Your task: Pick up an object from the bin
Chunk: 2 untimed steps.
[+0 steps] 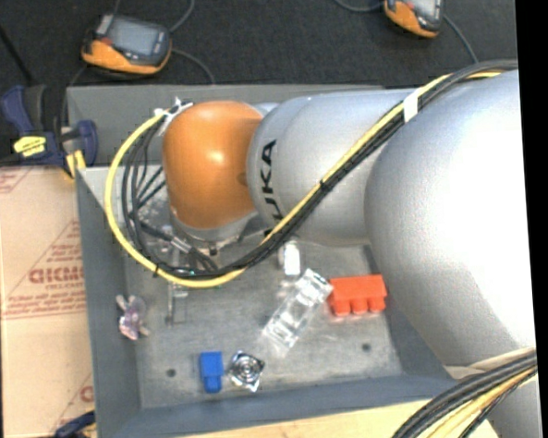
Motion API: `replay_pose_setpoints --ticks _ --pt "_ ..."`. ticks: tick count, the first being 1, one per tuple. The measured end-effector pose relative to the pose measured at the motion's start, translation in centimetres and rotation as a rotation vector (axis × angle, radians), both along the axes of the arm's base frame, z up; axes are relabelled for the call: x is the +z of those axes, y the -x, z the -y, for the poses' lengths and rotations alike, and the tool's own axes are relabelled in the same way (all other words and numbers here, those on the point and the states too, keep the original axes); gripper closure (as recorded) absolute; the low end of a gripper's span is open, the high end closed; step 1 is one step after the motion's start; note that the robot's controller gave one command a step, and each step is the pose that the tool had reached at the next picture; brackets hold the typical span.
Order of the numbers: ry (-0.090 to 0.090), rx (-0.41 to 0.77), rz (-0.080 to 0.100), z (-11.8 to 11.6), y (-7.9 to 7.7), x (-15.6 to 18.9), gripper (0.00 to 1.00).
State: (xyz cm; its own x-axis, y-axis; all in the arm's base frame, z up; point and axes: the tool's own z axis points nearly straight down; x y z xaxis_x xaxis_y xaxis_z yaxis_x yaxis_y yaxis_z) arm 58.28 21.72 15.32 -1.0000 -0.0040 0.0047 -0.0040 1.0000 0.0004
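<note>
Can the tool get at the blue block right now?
Probably yes: the blue block lies uncovered on the bin floor, nothing on top; a shiny crumpled piece close beside it could crowd the tool.

I watch through one camera, close above the bin [356, 352], angled steeply down; the arm [439, 185] reaches in from the right.

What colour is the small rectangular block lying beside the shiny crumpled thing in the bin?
Blue. The small rectangular block shows best in the camera view.
</note>
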Motion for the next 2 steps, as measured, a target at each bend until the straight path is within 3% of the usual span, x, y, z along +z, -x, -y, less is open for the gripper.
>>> replay_pose_setpoints --ticks 1,2 --pt "0.000 0.309 0.002 -2.09 1.60 -7.59 0.00" --pt "-0.002 0.304 0.006 -2.12 1.45 -7.33 1.00"
